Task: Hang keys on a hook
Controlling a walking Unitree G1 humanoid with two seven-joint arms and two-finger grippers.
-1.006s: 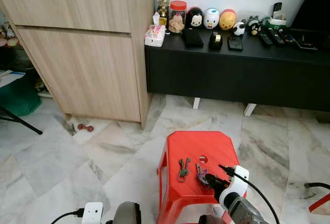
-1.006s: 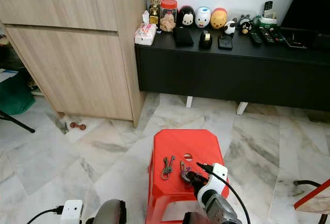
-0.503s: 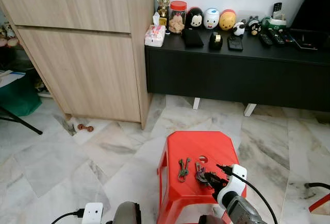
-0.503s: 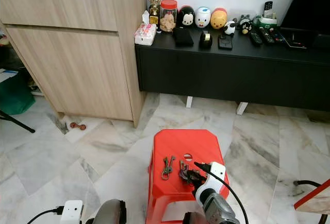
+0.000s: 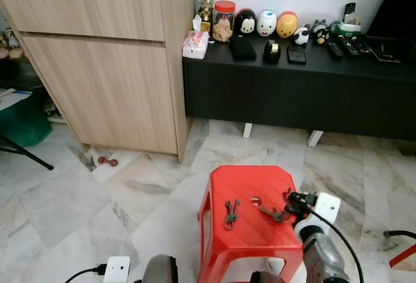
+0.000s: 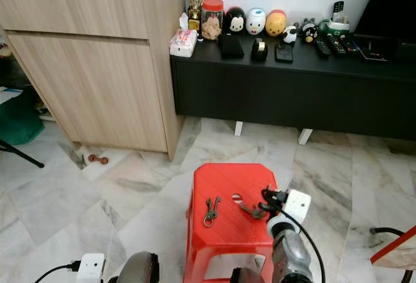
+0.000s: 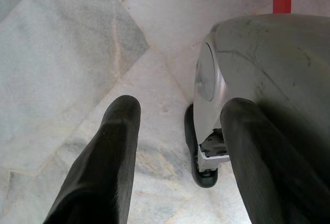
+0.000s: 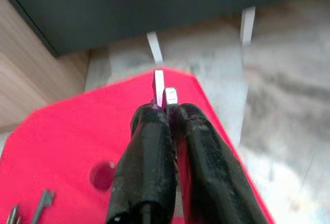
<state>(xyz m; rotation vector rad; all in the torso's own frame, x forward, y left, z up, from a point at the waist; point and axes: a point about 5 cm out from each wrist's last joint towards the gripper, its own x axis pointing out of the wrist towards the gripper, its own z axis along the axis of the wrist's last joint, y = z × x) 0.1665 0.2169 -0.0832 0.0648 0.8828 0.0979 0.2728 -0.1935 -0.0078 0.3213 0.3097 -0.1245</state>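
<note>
A red plastic stool stands on the marble floor in front of me. My right gripper hovers over the stool's right side, shut on a bunch of keys that dangles just above the seat. In the right wrist view the keys' silver tips stick out past the closed fingertips. A second, darker set of keys lies flat on the seat, to the left of the stool's centre hole. My left gripper hangs open over the floor beside my own leg.
A light wooden cabinet stands at the back left. A low black console with toys, jars and remotes runs along the back wall. A small brown object lies on the floor.
My right gripper has risen off the stool seat and swung to the right, carrying the bunch of keys with it. The other keys stayed put.
</note>
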